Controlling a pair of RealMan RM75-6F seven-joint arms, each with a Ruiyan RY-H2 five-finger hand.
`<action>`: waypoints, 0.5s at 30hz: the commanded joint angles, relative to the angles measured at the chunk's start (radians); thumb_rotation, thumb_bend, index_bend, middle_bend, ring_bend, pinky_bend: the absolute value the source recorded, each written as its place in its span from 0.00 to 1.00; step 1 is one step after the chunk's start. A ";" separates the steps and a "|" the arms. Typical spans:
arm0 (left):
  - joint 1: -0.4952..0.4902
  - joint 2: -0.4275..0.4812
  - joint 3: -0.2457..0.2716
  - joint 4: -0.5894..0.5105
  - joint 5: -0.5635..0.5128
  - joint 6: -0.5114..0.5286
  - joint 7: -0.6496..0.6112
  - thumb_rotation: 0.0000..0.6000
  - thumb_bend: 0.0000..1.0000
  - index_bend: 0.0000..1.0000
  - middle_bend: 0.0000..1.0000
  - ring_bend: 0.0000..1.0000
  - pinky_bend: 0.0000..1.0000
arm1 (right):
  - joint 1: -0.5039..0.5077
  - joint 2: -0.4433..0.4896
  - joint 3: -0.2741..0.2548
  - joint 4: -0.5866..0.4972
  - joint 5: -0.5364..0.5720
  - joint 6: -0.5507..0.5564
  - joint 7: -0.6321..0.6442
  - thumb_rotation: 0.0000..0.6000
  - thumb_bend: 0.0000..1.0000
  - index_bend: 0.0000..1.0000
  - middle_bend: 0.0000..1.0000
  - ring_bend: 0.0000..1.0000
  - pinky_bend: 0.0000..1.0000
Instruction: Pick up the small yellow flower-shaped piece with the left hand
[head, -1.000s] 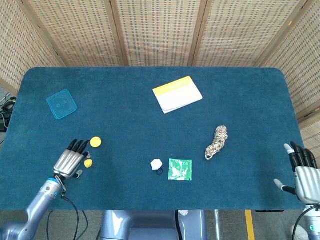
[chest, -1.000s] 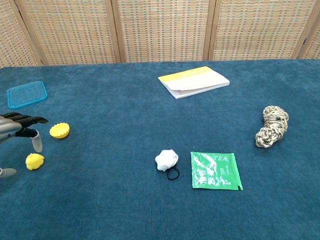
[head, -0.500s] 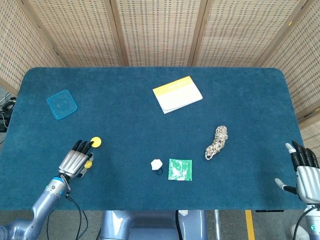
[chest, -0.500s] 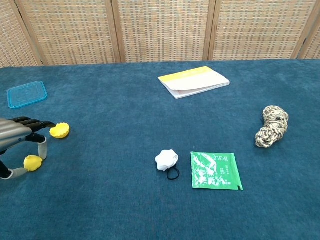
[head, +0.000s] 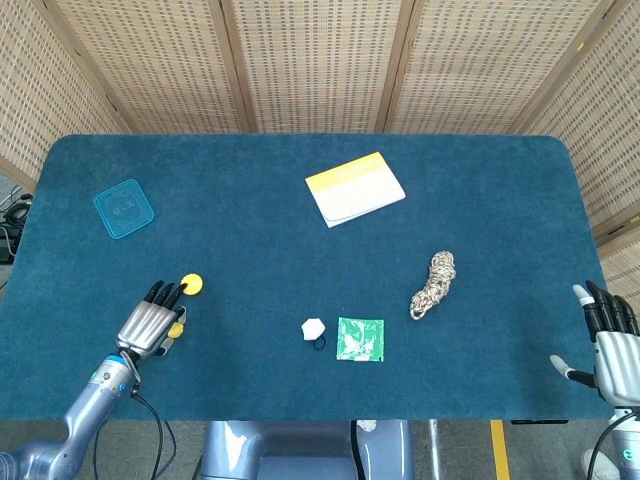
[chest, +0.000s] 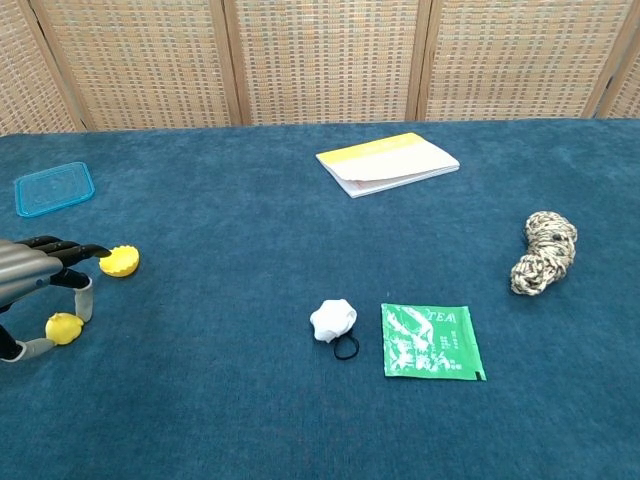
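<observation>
Grasp step, closing in. Left hand (chest: 35, 275) sits over the small yellow flower piece (chest: 63, 327) near the tabletop's (head: 300, 250) left front edge; thumb below and a curled finger just beside it bracket the piece, the other fingers reach out toward the bigger yellow scalloped cap (chest: 119, 261) just behind. In the head view the hand (head: 148, 322) covers only part of the piece (head: 176, 328), much of it shows at its right side. Piece looks to be on the cloth, not lifted; cannot tell if the pinch is firm yet or just touching. Next move, as I judge it: finish closing thumb against finger on the piece, then lift straight up without nudging the cap. Right hand (head: 606, 340) idles at the right front corner, fingers apart, holding nothing.
</observation>
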 joint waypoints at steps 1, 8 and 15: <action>0.000 0.002 0.002 0.000 0.006 0.006 -0.008 1.00 0.35 0.47 0.00 0.00 0.00 | 0.000 0.000 0.000 0.000 0.000 0.000 0.001 1.00 0.00 0.00 0.00 0.00 0.00; -0.008 0.046 -0.015 -0.046 0.017 0.029 -0.025 1.00 0.35 0.47 0.00 0.00 0.00 | -0.001 0.000 0.001 0.001 0.002 0.000 0.004 1.00 0.00 0.00 0.00 0.00 0.00; -0.043 0.114 -0.056 -0.096 -0.017 0.013 -0.029 1.00 0.35 0.47 0.00 0.00 0.00 | 0.001 0.000 0.001 0.003 0.005 -0.005 0.007 1.00 0.00 0.00 0.00 0.00 0.00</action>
